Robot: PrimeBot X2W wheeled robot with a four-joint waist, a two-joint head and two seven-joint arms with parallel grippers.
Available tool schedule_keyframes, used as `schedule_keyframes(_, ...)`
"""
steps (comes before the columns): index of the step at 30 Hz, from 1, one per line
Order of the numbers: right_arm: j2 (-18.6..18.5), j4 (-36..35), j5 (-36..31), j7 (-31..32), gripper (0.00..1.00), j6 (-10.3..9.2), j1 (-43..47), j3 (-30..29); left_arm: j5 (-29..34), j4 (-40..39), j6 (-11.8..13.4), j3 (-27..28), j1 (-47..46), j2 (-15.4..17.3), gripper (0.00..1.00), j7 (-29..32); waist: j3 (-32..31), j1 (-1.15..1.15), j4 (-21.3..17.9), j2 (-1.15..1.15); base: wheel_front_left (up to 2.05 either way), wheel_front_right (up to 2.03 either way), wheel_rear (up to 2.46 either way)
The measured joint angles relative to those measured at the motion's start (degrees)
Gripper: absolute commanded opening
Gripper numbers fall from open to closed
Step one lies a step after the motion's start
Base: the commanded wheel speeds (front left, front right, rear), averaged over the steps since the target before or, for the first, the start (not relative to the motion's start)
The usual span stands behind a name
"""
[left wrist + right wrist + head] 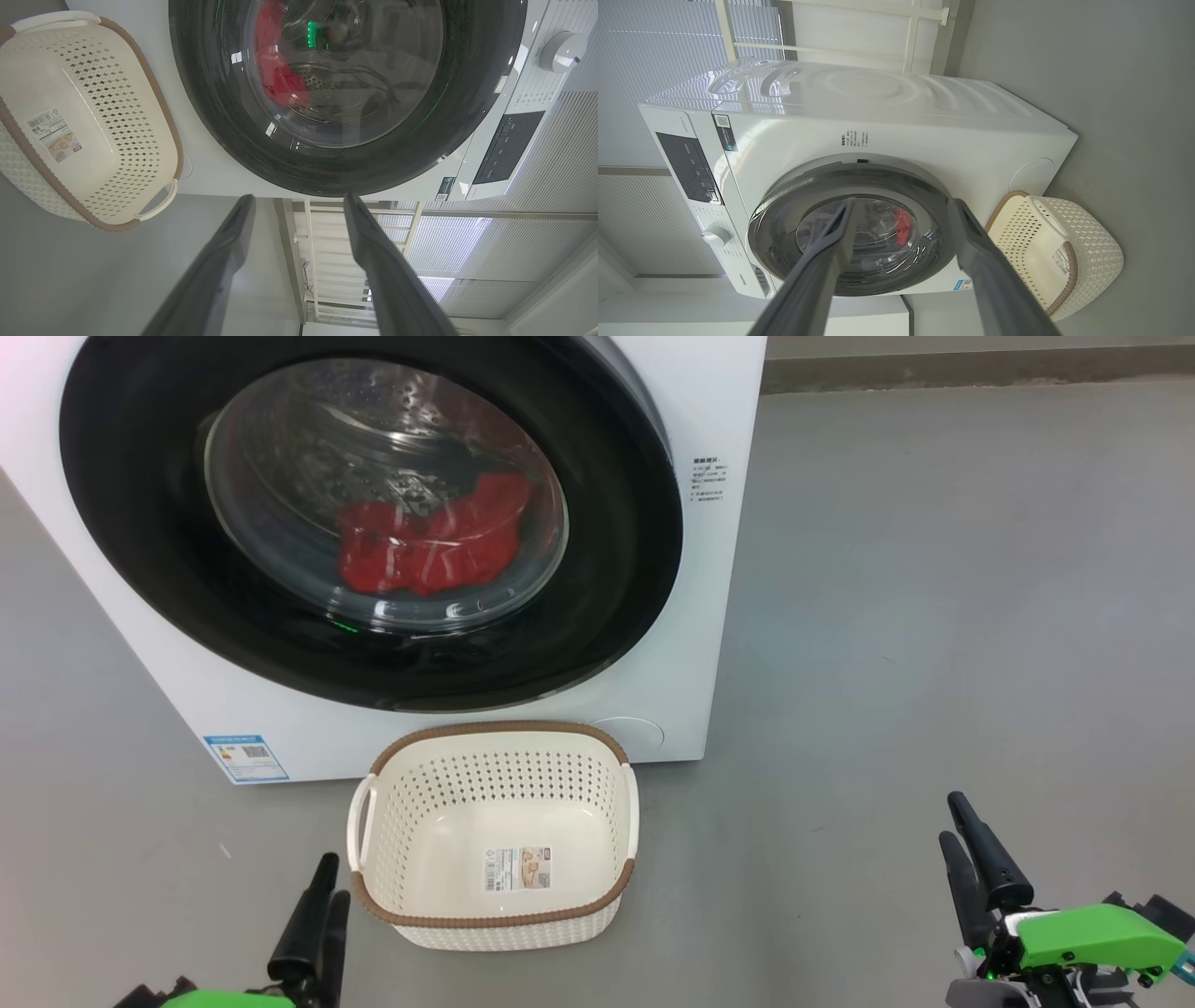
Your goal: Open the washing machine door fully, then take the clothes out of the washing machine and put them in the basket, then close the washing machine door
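Washing machine door slightly ajar, red clothes behind its glass.

The clothes lay in a heap low in the drum, seen through the bulging clear bowl of the door, whose black rim stood a little off the front of the white washing machine. A blue label was stuck low on the front at the machine's left corner. The basket stood on the grey floor just in front of the machine, below the door (paper sticker on its bottom in plain sight). Nearer the robot, the left fingers hovered just beside the basket's left end and the right fingers hung well apart from it on the right. Both pairs were spread wide and held nothing, as each wrist view showed.
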Motion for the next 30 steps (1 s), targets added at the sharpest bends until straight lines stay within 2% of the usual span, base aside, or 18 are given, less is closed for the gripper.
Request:
schedule_keyframes(17, -0.2, 1.4, -5.7, -3.0, 1.0, 0.0, -3.3, 2.6, 7.2, 1.3, 0.0, -2.6, -3.1, 0.4, 1.0, -3.3, 0.0, -0.01, 0.0, 0.0, 0.0, 0.0, 0.0)
schedule_keyframes(30, -0.2, 2.5, -13.5, -5.0, 1.0, 0.0, -4.7, 3.9, 15.8, 1.9, 0.5, -4.0, -4.4, 0.4, 1.0, -5.3, -0.1, -0.01, -0.1, 0.0, 0.0, 0.0, 0.0)
